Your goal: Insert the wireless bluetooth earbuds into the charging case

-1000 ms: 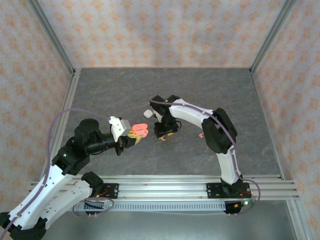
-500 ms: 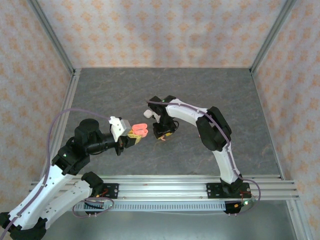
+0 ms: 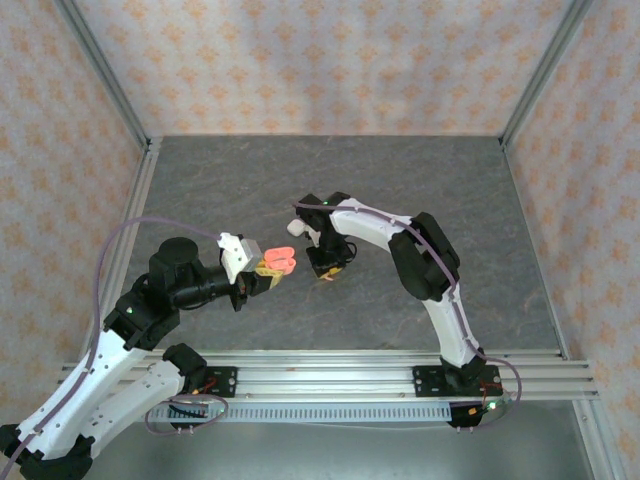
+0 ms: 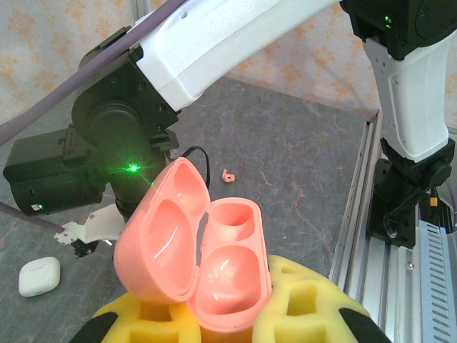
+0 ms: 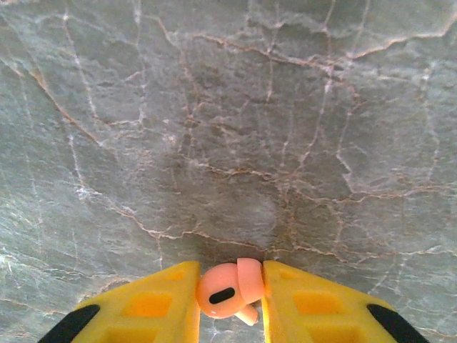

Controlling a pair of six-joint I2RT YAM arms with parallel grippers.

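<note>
Right now the right fingers (image 5: 161,304) are closing on a coral-pink earbud (image 5: 223,289), low centre of the right wrist view, with the grey surface (image 5: 228,107) behind it. The left fingers (image 4: 300,307) clamp the open pink charging case (image 4: 225,264), its lid tipped left. The left wrist view adds a second pink earbud (image 4: 228,176) lying beyond it and a white case (image 4: 38,276) at lower left.

Glossy smooth pink plastic: case (image 4: 214,264). Smooth coral plastic, softer sheen: earbud (image 5: 223,291). Matt yellow foam, holed: pads (image 5: 321,307) either side of earbud. Matt grey veined stone look: table (image 5: 214,107). Satin bare metal: rail (image 4: 353,229).
</note>
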